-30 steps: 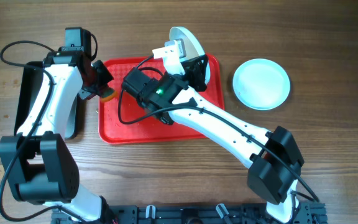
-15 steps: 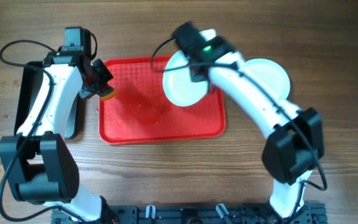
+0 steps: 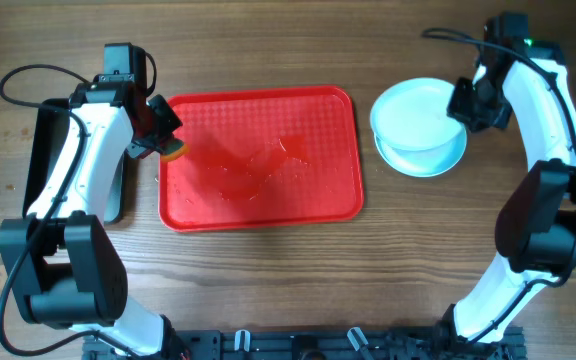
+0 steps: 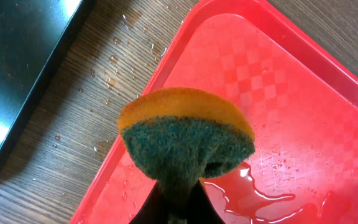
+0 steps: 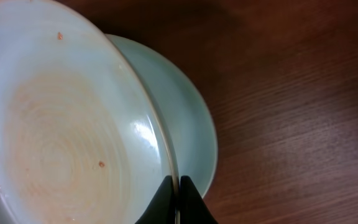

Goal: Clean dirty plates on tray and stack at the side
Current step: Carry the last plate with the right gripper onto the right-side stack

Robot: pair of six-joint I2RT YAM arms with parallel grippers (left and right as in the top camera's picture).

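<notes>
At the far left of the overhead view a black pan [image 3: 40,150] lies on the wooden table [image 3: 268,290]. Just right of it, the left gripper [image 3: 161,138] is clamped on a sponge [image 3: 172,152], yellow on one side with a green scouring face. The sponge hangs at the upper left edge of the red tray [image 3: 328,200]. In the left wrist view the sponge [image 4: 185,134] is folded between the fingers at the bottom of the frame and sits over the tray's rim [image 4: 135,162]. Water droplets dot the wood beside it.

The tray fills the middle of the overhead frame. A thin film of water [image 3: 258,170] is pooled across its textured floor.

To the right of the tray, off it and on the table, lies one plate, with another held above it. The lower plate [image 3: 423,163] rests flat. The upper plate [image 3: 415,115] is tilted above it, overlapping it, and the right gripper [image 3: 463,104] pinches its right rim with the fingers closed on it. The right wrist view shows this upper plate [image 5: 61,124] with a faint tan tint and a few small specks at its centre. The lower plate [image 5: 188,115] shows behind it.
</notes>
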